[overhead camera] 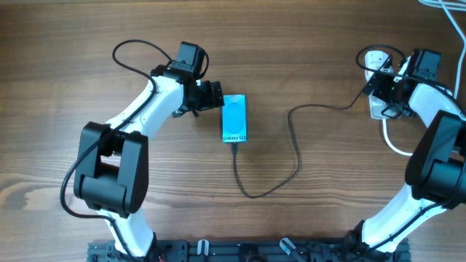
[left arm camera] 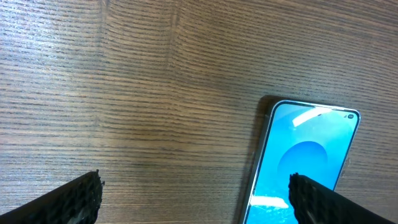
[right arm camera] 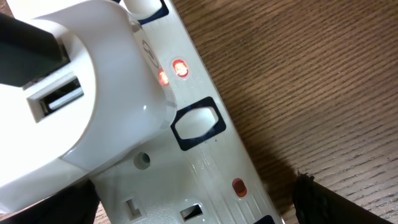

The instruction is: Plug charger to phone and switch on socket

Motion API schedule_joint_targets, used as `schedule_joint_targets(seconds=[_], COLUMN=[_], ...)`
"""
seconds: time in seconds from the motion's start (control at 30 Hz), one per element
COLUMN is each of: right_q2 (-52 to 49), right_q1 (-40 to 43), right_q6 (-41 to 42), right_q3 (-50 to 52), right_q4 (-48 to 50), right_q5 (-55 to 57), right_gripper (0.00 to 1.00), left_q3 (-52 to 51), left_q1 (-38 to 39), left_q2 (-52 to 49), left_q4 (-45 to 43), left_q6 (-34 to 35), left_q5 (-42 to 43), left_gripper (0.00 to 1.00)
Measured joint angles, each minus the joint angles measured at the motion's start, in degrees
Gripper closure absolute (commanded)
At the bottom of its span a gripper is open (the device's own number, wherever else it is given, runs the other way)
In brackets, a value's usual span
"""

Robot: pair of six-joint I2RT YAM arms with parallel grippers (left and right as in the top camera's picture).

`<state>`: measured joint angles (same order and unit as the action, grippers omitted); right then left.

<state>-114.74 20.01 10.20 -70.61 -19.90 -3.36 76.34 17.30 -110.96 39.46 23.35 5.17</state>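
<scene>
A: So where's the small rectangular phone w/ the turquoise screen and white edge?

B: Flat on the brown wood-grain table, centre-left, "Galaxy" end toward the robot base. The thin black charger cable meets that end, loops toward the base, then climbs and runs right to the long white plastic power strip at the far right.

A: Left fingers?

B: Spread wide, nothing between them. Overhead they're just beside the phone's far-left corner. On the wrist cam one finger overlaps the screen, the other is over bare wood. Not touching, they're above it.

A: Right fingers?

B: Over the strip, set wide apart, gripping nothing. A rounded white USB adapter is plugged into the strip, w/ one USB port empty and a black plug next to it. A small red light glows on the strip beside the adapter. A duller red dot sits further along.
</scene>
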Motion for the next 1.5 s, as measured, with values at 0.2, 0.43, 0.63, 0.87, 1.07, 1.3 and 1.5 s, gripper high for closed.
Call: schedule_joint_targets(seconds=[0.2, 0.43, 0.63, 0.87, 1.07, 1.3, 1.5], right_q2=[0.0, 0.0, 0.0, 0.0, 0.0, 0.0, 1.2], right_q1=[0.0, 0.0, 0.0, 0.0, 0.0, 0.0, 0.7], right_q6=[-0.3, -0.3, -0.3, -0.3, -0.3, -0.3, -0.2], right_q3=[0.1, 0.1, 0.1, 0.1, 0.1, 0.1, 1.3], right_q4=[0.2, 0.3, 0.3, 0.3, 0.3, 0.3, 1.6], right_q5=[0.0, 0.0, 0.0, 0.0, 0.0, 0.0, -0.7], right_gripper=[0.0, 0.0, 0.0, 0.0, 0.0, 0.0, 0.0], left_q3=[0.0, 0.0, 0.0, 0.0, 0.0, 0.0, 0.0], left_q1=[0.0, 0.0, 0.0, 0.0, 0.0, 0.0, 0.0], left_q2=[0.0, 0.0, 0.0, 0.0, 0.0, 0.0, 0.0], left_q4=[0.0, 0.0, 0.0, 0.0, 0.0, 0.0, 0.0], left_q6=[0.0, 0.0, 0.0, 0.0, 0.0, 0.0, 0.0], left_q5=[0.0, 0.0, 0.0, 0.0, 0.0, 0.0, 0.0], left_gripper=[0.0, 0.0, 0.0, 0.0, 0.0, 0.0, 0.0])
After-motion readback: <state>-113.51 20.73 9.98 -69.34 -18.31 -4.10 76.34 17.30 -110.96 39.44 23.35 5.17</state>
